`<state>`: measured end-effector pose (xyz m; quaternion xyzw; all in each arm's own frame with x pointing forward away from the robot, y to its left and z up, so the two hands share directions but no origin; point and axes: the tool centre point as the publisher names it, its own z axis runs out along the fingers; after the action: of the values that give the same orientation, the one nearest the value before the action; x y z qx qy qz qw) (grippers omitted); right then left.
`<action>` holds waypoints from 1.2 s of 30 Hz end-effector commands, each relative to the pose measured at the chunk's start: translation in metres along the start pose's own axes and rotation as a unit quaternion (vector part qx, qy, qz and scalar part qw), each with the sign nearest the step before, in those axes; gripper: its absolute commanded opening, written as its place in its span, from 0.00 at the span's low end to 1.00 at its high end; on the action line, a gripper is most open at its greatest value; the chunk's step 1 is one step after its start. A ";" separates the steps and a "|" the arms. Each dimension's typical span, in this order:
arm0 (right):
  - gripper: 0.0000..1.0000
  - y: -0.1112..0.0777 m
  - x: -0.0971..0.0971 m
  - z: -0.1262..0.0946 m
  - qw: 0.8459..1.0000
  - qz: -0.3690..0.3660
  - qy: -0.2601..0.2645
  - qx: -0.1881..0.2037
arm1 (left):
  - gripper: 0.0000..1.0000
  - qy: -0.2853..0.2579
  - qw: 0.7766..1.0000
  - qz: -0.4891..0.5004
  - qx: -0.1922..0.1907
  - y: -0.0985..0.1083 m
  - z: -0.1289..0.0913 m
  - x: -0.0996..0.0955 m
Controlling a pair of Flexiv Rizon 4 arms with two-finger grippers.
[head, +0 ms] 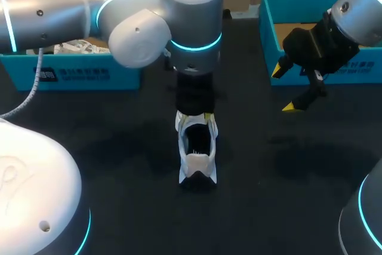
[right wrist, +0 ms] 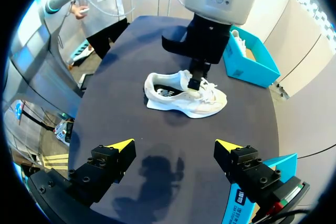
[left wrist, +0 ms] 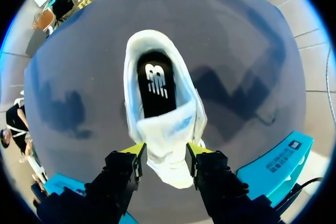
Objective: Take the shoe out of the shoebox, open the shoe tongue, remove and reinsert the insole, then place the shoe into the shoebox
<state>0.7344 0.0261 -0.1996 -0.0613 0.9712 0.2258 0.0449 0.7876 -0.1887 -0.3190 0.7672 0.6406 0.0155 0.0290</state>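
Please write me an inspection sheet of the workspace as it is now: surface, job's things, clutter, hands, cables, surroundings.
Surface: dark table, only shadows on it.
Job's things: white shoe stands mid-table, black insole inside it; left shoebox, blue, holds something white; right shoebox, blue, partly hidden by the right arm.
Clutter: nothing seen.
Hands: left hand shut on the shoe at its tongue end; right hand open, above the table beside the right shoebox.
Cables: white cable hangs from the left arm.
Surroundings: people near the table, room furniture beyond.
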 end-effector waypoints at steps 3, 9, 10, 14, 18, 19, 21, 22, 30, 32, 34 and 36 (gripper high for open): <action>1.00 0.000 0.000 0.001 1.000 0.000 0.000 0.001 | 0.43 0.004 0.999 -0.032 -0.011 0.003 0.004 0.004; 1.00 0.000 0.000 0.001 1.000 0.000 0.000 0.001 | 0.21 0.010 0.998 -0.058 -0.012 -0.002 0.013 0.001; 1.00 0.000 0.000 0.001 1.000 0.000 0.000 0.001 | 0.17 0.009 0.998 -0.065 -0.012 -0.002 0.014 0.001; 1.00 0.000 0.000 0.001 1.000 0.000 0.000 0.001 | 0.10 0.008 0.998 -0.070 -0.007 -0.006 0.019 -0.001; 1.00 0.000 0.000 0.001 1.000 0.000 0.000 0.001 | 0.20 0.009 0.998 -0.069 -0.005 -0.011 0.020 0.000; 1.00 0.000 0.000 0.001 1.000 0.000 0.000 0.001 | 0.21 0.008 0.997 -0.074 -0.009 -0.011 0.017 0.003; 1.00 0.000 0.000 0.001 1.000 0.000 0.000 0.001 | 0.22 0.006 0.997 -0.081 -0.013 -0.010 0.013 0.006; 1.00 0.000 0.000 0.001 1.000 0.000 0.000 0.001 | 0.24 0.002 0.996 -0.087 -0.017 -0.008 0.010 0.007; 1.00 0.000 0.000 0.001 1.000 0.000 0.000 0.001 | 0.28 0.003 0.996 -0.091 -0.007 -0.017 0.020 0.004; 1.00 0.000 0.000 0.001 1.000 0.000 0.000 0.001 | 0.31 0.005 0.996 -0.088 0.000 -0.022 0.025 0.002; 1.00 0.000 0.000 0.001 1.000 0.000 0.000 0.001 | 0.31 0.005 0.996 -0.088 0.001 -0.024 0.026 0.001; 1.00 0.000 0.000 0.001 1.000 0.000 0.000 0.001 | 0.32 0.004 0.996 -0.088 0.001 -0.025 0.025 0.002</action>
<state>0.7344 0.0260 -0.1996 -0.0613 0.9712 0.2258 0.0449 0.7651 -0.1815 -0.3432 0.7077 0.7058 0.0141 0.0264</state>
